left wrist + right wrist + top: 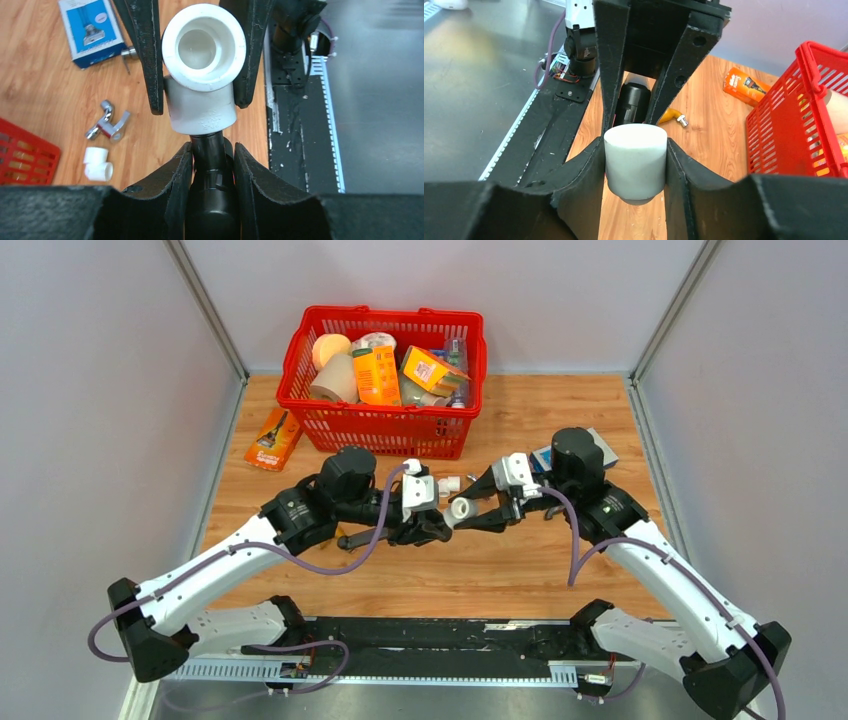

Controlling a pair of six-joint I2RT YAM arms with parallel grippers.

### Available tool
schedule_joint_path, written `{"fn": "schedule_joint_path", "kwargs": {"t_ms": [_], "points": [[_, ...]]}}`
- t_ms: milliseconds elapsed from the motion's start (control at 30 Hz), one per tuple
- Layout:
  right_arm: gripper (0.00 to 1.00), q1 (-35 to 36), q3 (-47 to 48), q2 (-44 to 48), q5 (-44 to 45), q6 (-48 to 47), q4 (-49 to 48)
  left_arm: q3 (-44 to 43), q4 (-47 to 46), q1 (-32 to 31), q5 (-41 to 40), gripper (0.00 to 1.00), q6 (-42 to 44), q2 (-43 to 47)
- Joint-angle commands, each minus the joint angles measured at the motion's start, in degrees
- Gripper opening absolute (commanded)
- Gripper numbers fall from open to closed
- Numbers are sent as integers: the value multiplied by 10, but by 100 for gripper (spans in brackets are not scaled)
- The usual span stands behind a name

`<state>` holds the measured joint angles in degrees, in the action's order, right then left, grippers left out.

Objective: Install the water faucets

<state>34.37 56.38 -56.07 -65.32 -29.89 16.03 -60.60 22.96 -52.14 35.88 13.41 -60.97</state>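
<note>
Over the wooden table (560,410), left jaws clamp the faucet (210,167); right jaws clamp the white elbow (200,107).

Left gripper (212,151) clamps dark faucet (210,200); white elbow (202,106) on tip.

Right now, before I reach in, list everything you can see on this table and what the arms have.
Basket: one, red, far side of the table, full of mixed groceries.
Packet: one, orange, left of the basket.
Box: one, blue, on the table, right of the basket.
Small taps: three, two chrome and one yellow, loose on the table.
Loose elbow fitting: one, white, beside a small chrome tap.
Held elbow fitting: one, white, in the right pincer.
Faucet: one, dark, in the left pincer, its end meeting the held elbow fitting.
Left pincer: one, black, shut on the faucet.
Right pincer: one, black, shut on the held elbow fitting.
</note>
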Motion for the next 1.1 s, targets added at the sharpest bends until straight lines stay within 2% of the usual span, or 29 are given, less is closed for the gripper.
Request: {"fn": "schedule_joint_path", "kwargs": {"t_ms": [0,67,100,133,233,267,300,333,367,400,433,467,500,567,633,667,767,867,900,933,1000,1033,1067], "points": [[22,4,29,-23,48,68,-15,-32,-63,-3,-61,0,10,18],[11,7,18,-31,122,139,-48,-22,-85,-15,-190,0,2,30],[4,7,11,-34,161,181,-68,-16,-92,-23,-227,0,8,35],[0,8,8,-42,209,237,-91,-4,-107,-57,-327,0,30,42],[0,8,20,-77,372,417,-112,33,-154,-139,-529,0,103,39],[0,8,28,-91,417,467,-103,41,-198,-180,-627,0,143,31],[0,9,37,-106,458,521,-91,57,-254,-195,-665,0,172,24],[0,9,46,-122,483,567,-80,70,-283,-231,-754,0,233,6],[0,8,56,-133,497,604,-69,91,-368,-243,-793,0,264,-4],[0,8,64,-147,512,643,-59,104,-410,-268,-860,0,341,-29],[0,7,69,-156,518,690,-53,125,-505,-279,-882,0,375,-45],[0,7,72,-167,521,717,-49,135,-559,-294,-915,0,450,-69],[0,6,75,-171,525,743,-45,150,-631,-302,-925,0,478,-94],[0,5,81,-180,523,766,-44,157,-681,-313,-938,0,529,-114],[0,3,88,-181,520,767,-43,158,-680,-314,-938,0,519,-116],[4,3,89,-178,519,765,-43,159,-675,-314,-936,0,511,-115],[26,-1,94,-160,520,732,-47,160,-608,-311,-916,0,446,-86],[45,-7,100,-133,499,656,-67,152,-450,-293,-863,0,339,-34],[50,-9,100,-120,478,614,-80,150,-415,-277,-825,0,276,-22],[58,-10,102,-106,451,562,-89,148,-361,-265,-797,0,248,6],[68,-10,103,-78,433,475,-91,151,-294,-215,-685,0,153,53],[73,-10,99,-59,426,425,-94,153,-281,-202,-649,0,139,72],[78,-10,91,-43,415,383,-96,158,-254,-176,-577,0,111,102]]}}
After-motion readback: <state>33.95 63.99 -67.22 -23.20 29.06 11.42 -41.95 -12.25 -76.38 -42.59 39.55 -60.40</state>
